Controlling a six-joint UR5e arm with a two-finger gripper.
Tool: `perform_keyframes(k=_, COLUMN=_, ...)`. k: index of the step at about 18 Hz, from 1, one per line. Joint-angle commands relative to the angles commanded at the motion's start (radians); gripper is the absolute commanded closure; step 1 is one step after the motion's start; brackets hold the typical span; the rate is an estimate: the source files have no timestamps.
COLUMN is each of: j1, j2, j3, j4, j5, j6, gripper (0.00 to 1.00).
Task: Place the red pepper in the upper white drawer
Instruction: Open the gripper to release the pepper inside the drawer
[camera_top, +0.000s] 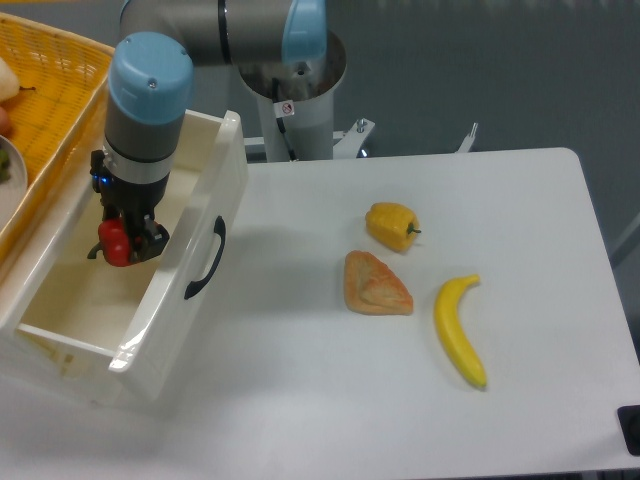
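Gripper (122, 243) clamped on red pepper (114, 242), inside open white drawer (205, 210) at left; next, release it.

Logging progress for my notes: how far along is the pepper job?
Done: the red pepper is picked up and carried over the open upper white drawer. In hand: the gripper is shut on it, inside the drawer's opening, above the floor. Left: release it and withdraw. The yellow pepper lies on the table.
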Motion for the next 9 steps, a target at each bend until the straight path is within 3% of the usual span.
perform_keyframes(k=5, j1=-0.021, j2=-0.008, j3=0.000, j4=0.003, j5=0.044, j6=0.002, gripper=0.17)
perform_keyframes(k=9, j1=-0.023, j2=-0.011, j3=0.003, j4=0.003, j5=0.048, j6=0.002, gripper=0.17)
